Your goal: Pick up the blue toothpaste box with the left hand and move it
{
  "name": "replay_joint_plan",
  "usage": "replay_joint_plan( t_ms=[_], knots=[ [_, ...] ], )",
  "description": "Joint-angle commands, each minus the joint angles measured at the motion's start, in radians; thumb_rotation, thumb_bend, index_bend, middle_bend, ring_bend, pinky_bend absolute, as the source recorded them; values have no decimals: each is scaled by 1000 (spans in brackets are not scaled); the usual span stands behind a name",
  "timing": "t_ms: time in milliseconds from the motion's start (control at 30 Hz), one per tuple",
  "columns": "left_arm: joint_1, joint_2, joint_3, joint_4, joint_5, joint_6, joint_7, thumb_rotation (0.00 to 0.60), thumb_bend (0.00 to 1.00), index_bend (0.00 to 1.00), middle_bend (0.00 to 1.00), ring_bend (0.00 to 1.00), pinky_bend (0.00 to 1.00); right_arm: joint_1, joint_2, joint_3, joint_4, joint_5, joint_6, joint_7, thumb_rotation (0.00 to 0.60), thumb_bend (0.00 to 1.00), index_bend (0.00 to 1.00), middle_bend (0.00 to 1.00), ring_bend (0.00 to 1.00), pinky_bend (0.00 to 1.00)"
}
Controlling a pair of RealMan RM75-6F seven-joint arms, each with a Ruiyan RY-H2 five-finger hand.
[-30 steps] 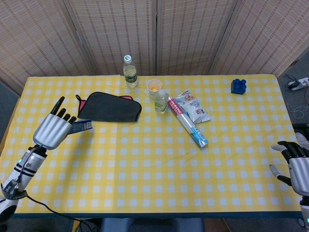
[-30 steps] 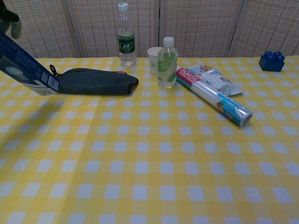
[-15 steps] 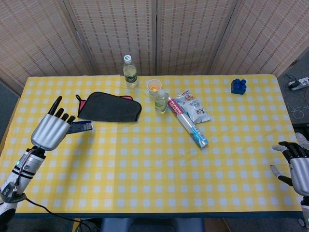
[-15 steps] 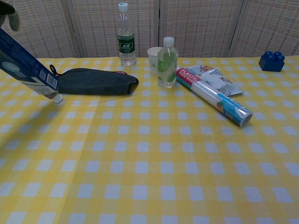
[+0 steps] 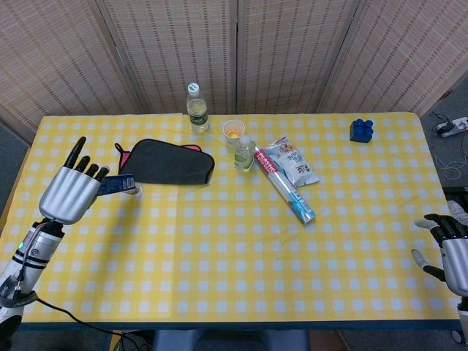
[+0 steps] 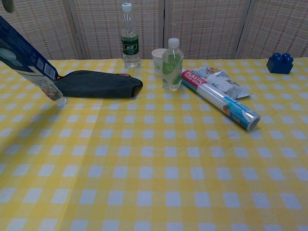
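Woven screens stand behind the yellow checked table (image 5: 241,256). Left of the black pouch (image 5: 167,162), the left hand (image 5: 69,194) grips the blue toothpaste box (image 6: 28,65) above the cloth, tilted, probably to let the tube slide out. Both views show a small white tip at its low end. The right hand (image 5: 450,248), far right of the pouch, is released.

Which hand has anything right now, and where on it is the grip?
The left hand holds the blue toothpaste box by its upper end, tilted above the table. The right hand holds nothing.
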Motion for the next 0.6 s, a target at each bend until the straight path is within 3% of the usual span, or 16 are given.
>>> replay_joint_plan(
  t_ms=[33, 600],
  knots=[
    [13, 19, -23, -4, -13, 35, -16, 600, 266, 462, 545, 336, 0, 1, 0, 0, 1, 0, -1, 1, 600, 208, 314, 277, 209, 318],
    [64, 88, -64, -26, -22, 136, -83, 600, 266, 462, 543, 333, 0, 8, -4, 1, 3, -3, -10, 0, 600, 208, 314, 277, 210, 318]
  ],
)
